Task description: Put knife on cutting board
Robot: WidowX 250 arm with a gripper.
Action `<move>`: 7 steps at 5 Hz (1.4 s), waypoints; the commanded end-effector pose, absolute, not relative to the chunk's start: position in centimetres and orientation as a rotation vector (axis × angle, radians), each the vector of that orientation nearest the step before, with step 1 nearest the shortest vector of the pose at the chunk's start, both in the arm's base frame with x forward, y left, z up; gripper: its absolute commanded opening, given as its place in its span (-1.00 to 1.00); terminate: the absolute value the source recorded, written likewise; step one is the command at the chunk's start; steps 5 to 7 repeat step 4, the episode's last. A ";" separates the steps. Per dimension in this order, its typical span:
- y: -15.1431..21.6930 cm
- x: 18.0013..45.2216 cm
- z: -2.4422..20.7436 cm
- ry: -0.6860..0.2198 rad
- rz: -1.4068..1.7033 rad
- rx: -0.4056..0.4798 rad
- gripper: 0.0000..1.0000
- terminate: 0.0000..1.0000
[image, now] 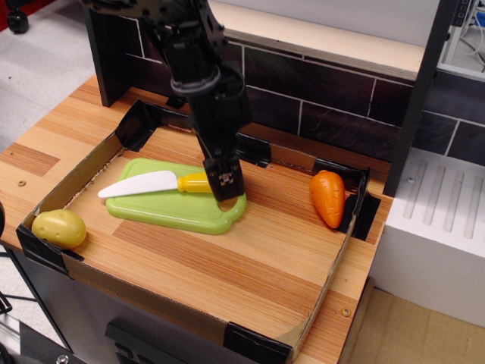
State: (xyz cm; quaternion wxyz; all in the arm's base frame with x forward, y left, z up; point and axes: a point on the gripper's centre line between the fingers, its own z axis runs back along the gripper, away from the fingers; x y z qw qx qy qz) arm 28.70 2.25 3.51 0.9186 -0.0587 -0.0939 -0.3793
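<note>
So the toy plastic knife with the curved white blade and glossy yellow handle is lying flat on the light green plastic cutting board with rounded corners. The blade points toward 9 o'clock and its tip sticks out just past the board's left edge. The black robot gripper comes down from 12 o'clock and sits right at the handle end, over the board's 3 o'clock side. Honestly can't tell if the fingers are clamped on the handle or let go, since the tip blocks that spot.

The board sits in the back-left part of a shallow cardboard tray with black taped corners on the wooden counter. There's loads of bare wood inside the tray from 3 to 6 o'clock of the board. An orange toy carrot rests against the tray's right wall, well apart from the board. A yellow toy potato is tucked in the front-left corner, near the board's 8 o'clock edge.
</note>
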 end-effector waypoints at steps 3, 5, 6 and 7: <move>3.8 30.0 12.8 -0.376 -0.126 0.136 1.00 -1.00; 3.8 30.0 12.8 -0.376 -0.126 0.136 1.00 1.00; 3.8 30.0 12.8 -0.376 -0.126 0.136 1.00 1.00; 3.8 30.0 12.8 -0.376 -0.126 0.136 1.00 1.00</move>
